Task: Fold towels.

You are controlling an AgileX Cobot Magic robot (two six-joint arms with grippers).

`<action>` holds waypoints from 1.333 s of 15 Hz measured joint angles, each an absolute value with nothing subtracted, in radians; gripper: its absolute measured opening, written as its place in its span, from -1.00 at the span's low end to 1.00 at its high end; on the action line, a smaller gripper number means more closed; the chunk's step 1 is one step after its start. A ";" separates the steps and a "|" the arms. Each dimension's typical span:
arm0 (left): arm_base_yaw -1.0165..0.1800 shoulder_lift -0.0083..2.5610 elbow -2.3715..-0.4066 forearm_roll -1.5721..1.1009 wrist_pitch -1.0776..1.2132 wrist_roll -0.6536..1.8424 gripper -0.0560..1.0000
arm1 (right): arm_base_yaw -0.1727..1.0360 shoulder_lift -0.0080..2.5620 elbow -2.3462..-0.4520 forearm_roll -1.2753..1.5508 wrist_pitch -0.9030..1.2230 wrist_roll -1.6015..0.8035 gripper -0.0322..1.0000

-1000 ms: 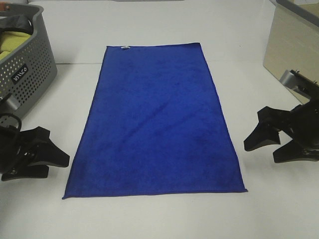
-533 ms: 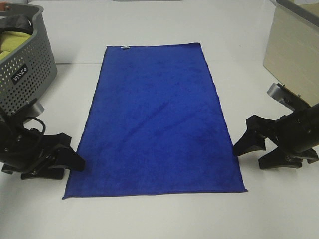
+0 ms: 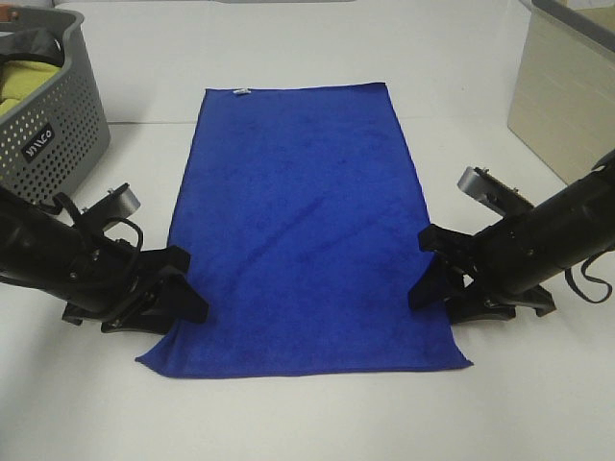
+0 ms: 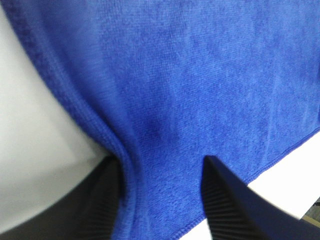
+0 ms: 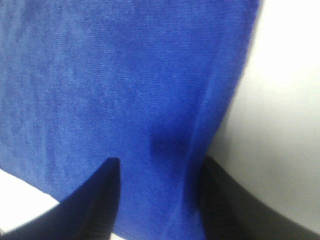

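A blue towel (image 3: 298, 221) lies flat and lengthwise on the white table (image 3: 317, 423), with a small white tag at its far edge. My left gripper (image 3: 195, 286) is open at the towel's left edge near the front corner. In the left wrist view (image 4: 160, 170) its two fingers straddle the edge, one finger (image 4: 227, 202) over the cloth (image 4: 190, 75). My right gripper (image 3: 420, 271) is open at the towel's right edge near the front. In the right wrist view (image 5: 157, 167) the cloth (image 5: 110, 75) lies between its fingers. The towel's left front edge is pushed slightly inward.
A grey perforated laundry basket (image 3: 48, 125) with cloth inside stands at the far left. A beige box (image 3: 567, 96) stands at the far right. White table shows on all sides of the towel.
Both arms have moved inward from the sides of the table to the towel's long edges. Their open jaws now straddle the cloth, and the left front corner has shifted inward.
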State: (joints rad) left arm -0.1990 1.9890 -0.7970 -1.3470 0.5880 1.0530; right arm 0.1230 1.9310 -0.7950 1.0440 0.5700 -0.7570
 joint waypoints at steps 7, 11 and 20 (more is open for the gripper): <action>-0.199 1.936 -0.797 -1.321 0.624 1.040 -0.87 | 0.123 1.903 -0.792 0.995 0.594 -0.694 -0.94; -0.199 1.811 -0.753 -1.171 0.652 0.874 -0.87 | 0.123 1.759 -0.742 0.990 0.662 -0.663 -0.94; -0.199 1.401 -0.388 -1.145 0.679 0.817 -0.88 | 0.123 1.419 -0.463 0.910 0.795 -0.583 -0.94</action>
State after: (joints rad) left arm -0.1990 1.4010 -0.3880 -1.1450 0.6790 0.8170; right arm 0.1230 1.4190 -0.4630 0.9100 0.7950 -0.5830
